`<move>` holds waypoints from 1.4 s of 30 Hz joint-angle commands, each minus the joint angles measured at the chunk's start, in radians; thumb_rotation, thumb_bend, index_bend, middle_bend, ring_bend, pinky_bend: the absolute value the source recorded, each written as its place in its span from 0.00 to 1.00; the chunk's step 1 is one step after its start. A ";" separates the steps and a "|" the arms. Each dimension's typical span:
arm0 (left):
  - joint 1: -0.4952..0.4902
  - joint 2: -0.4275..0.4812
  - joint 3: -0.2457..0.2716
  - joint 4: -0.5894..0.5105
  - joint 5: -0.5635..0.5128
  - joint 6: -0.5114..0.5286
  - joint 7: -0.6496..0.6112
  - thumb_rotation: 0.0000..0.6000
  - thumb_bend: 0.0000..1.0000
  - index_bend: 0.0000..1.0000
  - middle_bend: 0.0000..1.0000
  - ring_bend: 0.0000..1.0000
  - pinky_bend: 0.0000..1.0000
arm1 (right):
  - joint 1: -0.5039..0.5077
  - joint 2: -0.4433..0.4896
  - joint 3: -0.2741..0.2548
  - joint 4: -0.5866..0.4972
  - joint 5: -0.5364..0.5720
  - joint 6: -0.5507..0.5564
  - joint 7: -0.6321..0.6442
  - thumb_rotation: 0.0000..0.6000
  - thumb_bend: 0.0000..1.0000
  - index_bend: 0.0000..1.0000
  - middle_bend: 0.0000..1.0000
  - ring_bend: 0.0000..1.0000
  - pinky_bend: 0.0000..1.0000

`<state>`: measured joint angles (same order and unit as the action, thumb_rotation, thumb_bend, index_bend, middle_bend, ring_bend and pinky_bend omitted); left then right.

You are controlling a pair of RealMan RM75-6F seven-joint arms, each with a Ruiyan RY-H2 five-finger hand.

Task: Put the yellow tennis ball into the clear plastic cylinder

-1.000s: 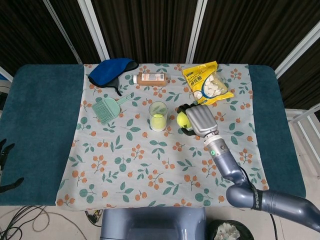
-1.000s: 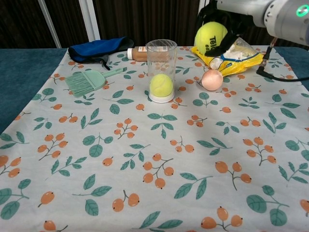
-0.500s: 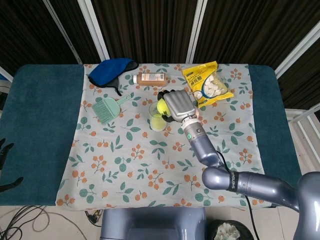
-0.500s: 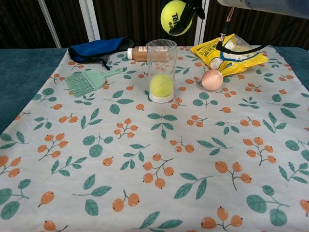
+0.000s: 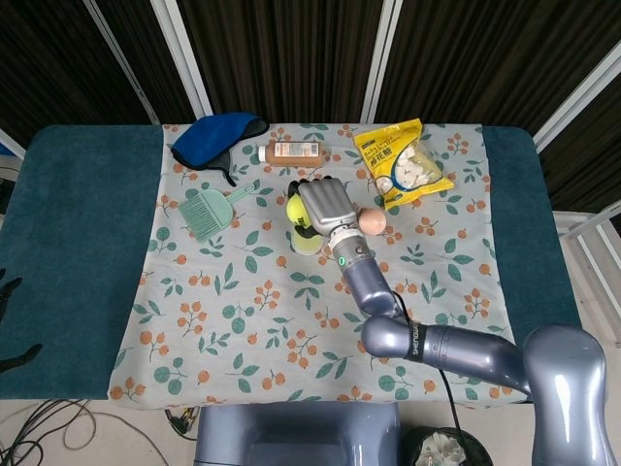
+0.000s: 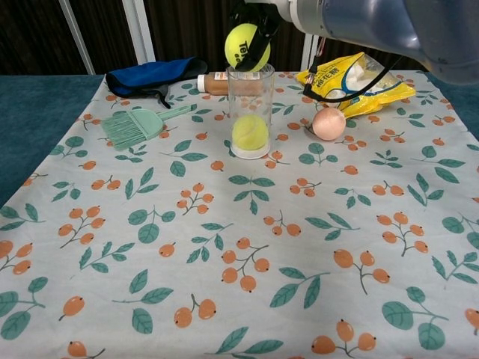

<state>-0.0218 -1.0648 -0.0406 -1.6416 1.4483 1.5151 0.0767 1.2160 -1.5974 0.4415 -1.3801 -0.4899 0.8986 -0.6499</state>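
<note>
My right hand (image 5: 324, 205) holds a yellow tennis ball (image 6: 243, 46) just above the open mouth of the clear plastic cylinder (image 6: 250, 111), which stands upright on the floral cloth. In the head view the ball (image 5: 295, 209) peeks out left of the hand, which covers most of the cylinder. A second yellow tennis ball (image 6: 250, 132) lies at the cylinder's bottom. My left hand (image 5: 8, 320) shows only as dark fingers at the far left edge, off the table, with nothing seen in it.
A peach egg-shaped ball (image 6: 328, 123) lies right of the cylinder. A yellow snack bag (image 6: 359, 82) sits behind it. A green brush (image 6: 135, 123), blue eye mask (image 6: 150, 77) and brown bottle (image 6: 213, 82) lie at the back left.
My right hand has carried the held ball leftward, from right of the cylinder to just over its mouth.
</note>
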 commanded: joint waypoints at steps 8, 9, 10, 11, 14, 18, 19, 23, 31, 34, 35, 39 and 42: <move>0.003 0.005 -0.001 -0.003 -0.005 0.002 -0.004 1.00 0.00 0.14 0.00 0.00 0.08 | 0.039 0.005 -0.030 0.008 0.112 -0.011 -0.040 1.00 0.34 0.17 0.07 0.12 0.03; 0.003 0.005 -0.002 -0.003 -0.006 0.002 -0.004 1.00 0.00 0.14 0.00 0.00 0.08 | 0.044 0.010 -0.031 0.006 0.127 -0.011 -0.045 1.00 0.32 0.15 0.05 0.10 0.02; 0.003 0.005 -0.002 -0.004 -0.007 0.001 -0.003 1.00 0.00 0.14 0.00 0.00 0.08 | 0.048 0.014 -0.032 0.004 0.140 -0.011 -0.051 1.00 0.32 0.15 0.04 0.09 0.02; 0.003 0.006 -0.002 -0.005 -0.008 0.002 -0.003 1.00 0.00 0.14 0.00 0.00 0.08 | 0.053 0.019 -0.033 0.002 0.153 -0.008 -0.059 1.00 0.32 0.14 0.04 0.09 0.01; 0.004 0.007 -0.002 -0.006 -0.007 0.003 -0.003 1.00 0.00 0.14 0.00 0.00 0.08 | 0.064 0.037 -0.033 -0.009 0.191 -0.009 -0.074 1.00 0.31 0.13 0.03 0.08 0.01; 0.006 0.009 -0.006 -0.005 -0.012 0.007 -0.006 1.00 0.00 0.14 0.00 0.00 0.08 | 0.065 0.079 -0.023 -0.060 0.204 0.006 -0.070 1.00 0.31 0.12 0.03 0.07 0.01; 0.007 0.010 -0.007 -0.004 -0.016 0.007 -0.008 1.00 0.00 0.14 0.00 0.00 0.08 | 0.059 0.102 -0.016 -0.088 0.196 0.018 -0.060 1.00 0.31 0.12 0.03 0.07 0.01; 0.008 0.012 -0.011 -0.003 -0.021 0.011 -0.012 1.00 0.00 0.14 0.00 0.00 0.08 | 0.016 0.196 0.003 -0.201 0.159 0.060 -0.021 1.00 0.31 0.12 0.03 0.07 0.01; 0.007 0.006 -0.004 -0.008 -0.007 0.011 0.010 1.00 0.00 0.14 0.00 0.00 0.08 | -0.252 0.484 -0.066 -0.525 -0.130 0.191 0.134 1.00 0.31 0.11 0.03 0.07 0.01; 0.005 -0.001 0.000 -0.012 -0.001 0.010 0.029 1.00 0.00 0.14 0.00 0.00 0.08 | -0.405 0.568 -0.154 -0.608 -0.342 0.272 0.225 1.00 0.31 0.11 0.03 0.07 0.01; 0.005 -0.004 0.000 -0.013 -0.001 0.010 0.034 1.00 0.00 0.14 0.00 0.00 0.08 | -0.447 0.582 -0.183 -0.620 -0.409 0.304 0.247 1.00 0.31 0.11 0.03 0.07 0.01; 0.005 -0.011 0.002 -0.015 -0.002 0.008 0.051 1.00 0.00 0.14 0.00 0.00 0.08 | -0.607 0.583 -0.306 -0.607 -0.676 0.458 0.318 1.00 0.31 0.11 0.03 0.07 0.01; 0.005 -0.013 0.002 -0.015 0.004 0.013 0.052 1.00 0.00 0.14 0.00 0.00 0.08 | -0.738 0.553 -0.403 -0.560 -0.829 0.598 0.358 1.00 0.31 0.11 0.03 0.07 0.01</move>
<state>-0.0171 -1.0771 -0.0385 -1.6565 1.4504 1.5260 0.1292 0.6865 -1.0637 0.1977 -1.9411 -1.0955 1.2939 -0.3929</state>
